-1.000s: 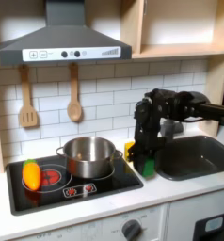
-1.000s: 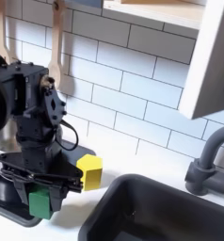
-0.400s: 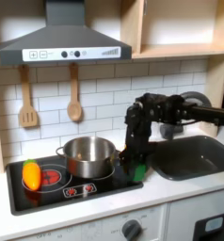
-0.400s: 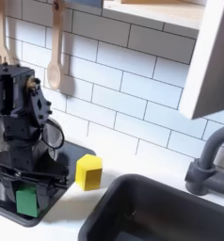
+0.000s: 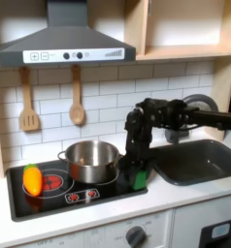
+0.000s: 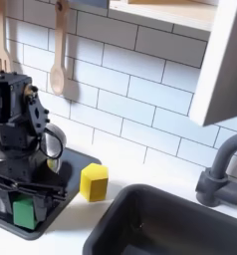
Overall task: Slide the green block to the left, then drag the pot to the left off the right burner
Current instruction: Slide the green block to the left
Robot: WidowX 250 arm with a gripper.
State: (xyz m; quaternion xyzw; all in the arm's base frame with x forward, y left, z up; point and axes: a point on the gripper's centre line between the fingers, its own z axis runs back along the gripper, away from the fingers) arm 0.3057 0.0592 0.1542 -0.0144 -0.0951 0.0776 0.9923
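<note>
Green block [image 5: 139,178] sat under the pincer [image 5: 137,172], whose opening I couldn't tell, right of the steel pot [image 5: 91,160]. Block-sliding looked underway; dragging the pot came next.

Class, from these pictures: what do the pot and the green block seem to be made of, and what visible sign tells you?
The pot: apparently steel, polished; its silver wall shows bright reflections. The green block: probably plastic or painted wood, matte; flat, even bright green with no shine.

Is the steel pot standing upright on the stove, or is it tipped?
Upright. In the first exterior view the pot sits level on the black stove, its open mouth facing up.
</note>
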